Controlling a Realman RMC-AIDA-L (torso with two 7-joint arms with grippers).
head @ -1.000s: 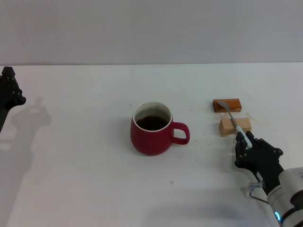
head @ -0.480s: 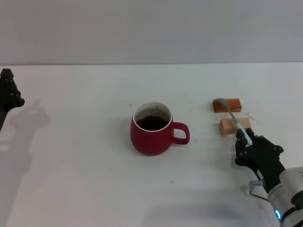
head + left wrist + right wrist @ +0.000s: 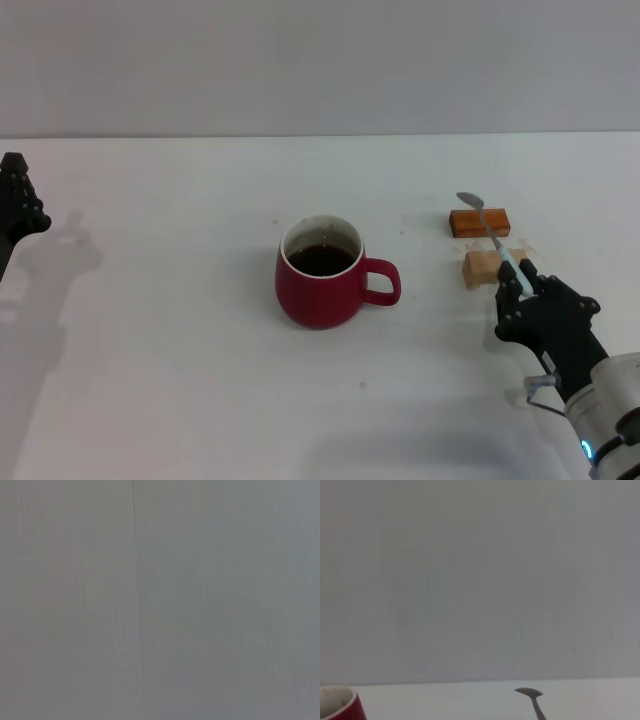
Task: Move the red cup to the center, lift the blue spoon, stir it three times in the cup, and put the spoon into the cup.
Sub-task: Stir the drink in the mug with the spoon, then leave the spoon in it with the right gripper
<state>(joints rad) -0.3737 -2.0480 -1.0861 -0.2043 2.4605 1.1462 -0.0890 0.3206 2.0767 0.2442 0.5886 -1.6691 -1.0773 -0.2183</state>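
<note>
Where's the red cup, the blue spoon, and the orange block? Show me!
red cup (image 3: 318, 290): head view, on its rounded front wall.
blue spoon (image 3: 470, 201): head view, on its grey metal bowl.
orange-brown block (image 3: 470, 222): head view, on its top face.

The right gripper (image 3: 520, 283) has lifted the blue spoon (image 3: 492, 238) up off the light wooden block (image 3: 489, 266), so its grey bowl now sticks up higher toward 11 o'clock, above the orange-brown block (image 3: 480, 222), while the left gripper (image 3: 18, 200) sank a little toward 7 o'clock.
</note>
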